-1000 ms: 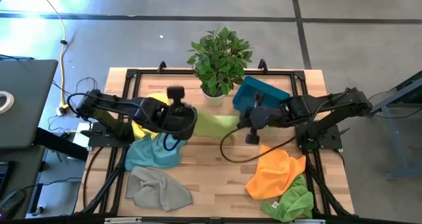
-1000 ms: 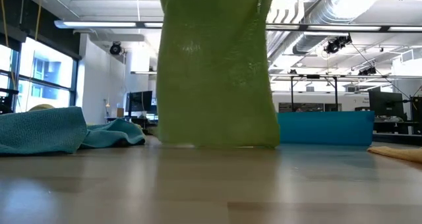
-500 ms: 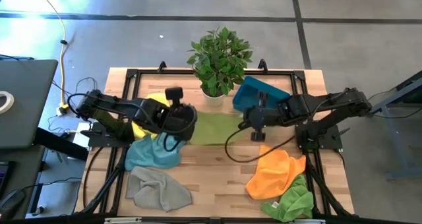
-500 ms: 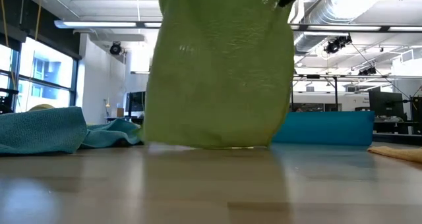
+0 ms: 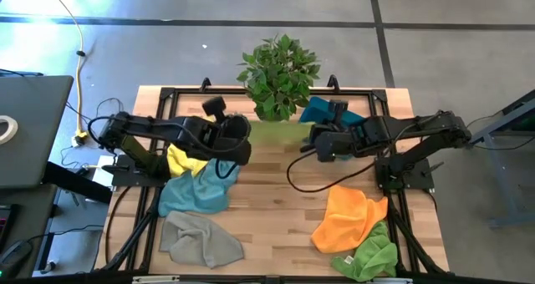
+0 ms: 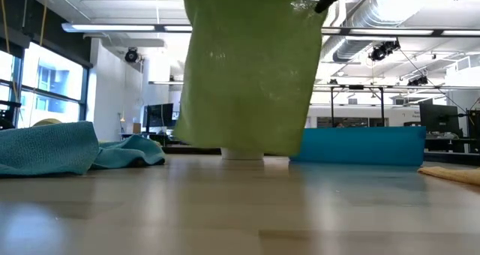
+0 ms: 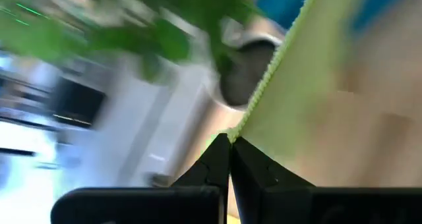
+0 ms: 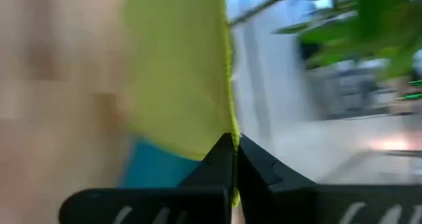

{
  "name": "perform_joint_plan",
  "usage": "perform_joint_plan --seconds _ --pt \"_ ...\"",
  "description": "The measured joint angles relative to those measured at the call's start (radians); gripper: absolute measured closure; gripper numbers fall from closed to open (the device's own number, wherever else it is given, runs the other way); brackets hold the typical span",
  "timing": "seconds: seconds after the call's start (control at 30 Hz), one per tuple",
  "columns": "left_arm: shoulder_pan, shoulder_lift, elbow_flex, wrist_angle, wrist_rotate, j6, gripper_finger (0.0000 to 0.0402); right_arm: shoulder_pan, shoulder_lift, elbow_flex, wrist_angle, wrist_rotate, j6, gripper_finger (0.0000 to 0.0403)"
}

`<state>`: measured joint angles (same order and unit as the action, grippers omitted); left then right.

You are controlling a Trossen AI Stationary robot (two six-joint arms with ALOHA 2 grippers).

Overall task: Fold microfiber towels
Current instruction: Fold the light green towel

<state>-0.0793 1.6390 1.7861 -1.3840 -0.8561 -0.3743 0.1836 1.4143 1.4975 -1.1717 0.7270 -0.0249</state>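
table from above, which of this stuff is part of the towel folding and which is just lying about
Part of the job:
- light green towel, hanging between left claw and right claw, both shut on its top corners
- yellow towel
- blue towel
- grey towel
- orange towel
- darker green towel

Just lying about:
- potted plant
- teal bin

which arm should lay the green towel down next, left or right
Neither alone, probably. The left hand and right hand are each shut on a top corner of the light green microfiber towel, which hangs between them clear of the wooden table, so both should lower together.
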Motion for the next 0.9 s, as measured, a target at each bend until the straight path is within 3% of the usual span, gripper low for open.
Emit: perform_joint_plan --seconds 0.13,0.37,0.57,0.77,0.9 --pt "-0.013 0.039 -0.093 0.013 0.201 -0.113 0.0401 0.026 0.032 -0.07 -0.01 -0.179 0.138 0.0403" --pt "-0.112 0.189 -0.274 0.192 0.272 -0.156 0.0401 0.121 0.128 -0.256 0.114 -0.306 0.28 0.0403" --pt "-0.197 0.302 -0.279 0.306 0.405 -0.13 0.0401 0.201 0.22 -0.304 0.259 -0.497 0.317 0.0403" --pt "-0.243 0.307 -0.278 0.411 0.628 -0.122 0.0401 0.244 0.264 -0.295 0.297 -0.653 0.323 0.0403" --pt "-0.259 0.291 -0.276 0.428 0.708 -0.128 0.0401 0.249 0.267 -0.295 0.338 -0.792 0.313 0.0403"
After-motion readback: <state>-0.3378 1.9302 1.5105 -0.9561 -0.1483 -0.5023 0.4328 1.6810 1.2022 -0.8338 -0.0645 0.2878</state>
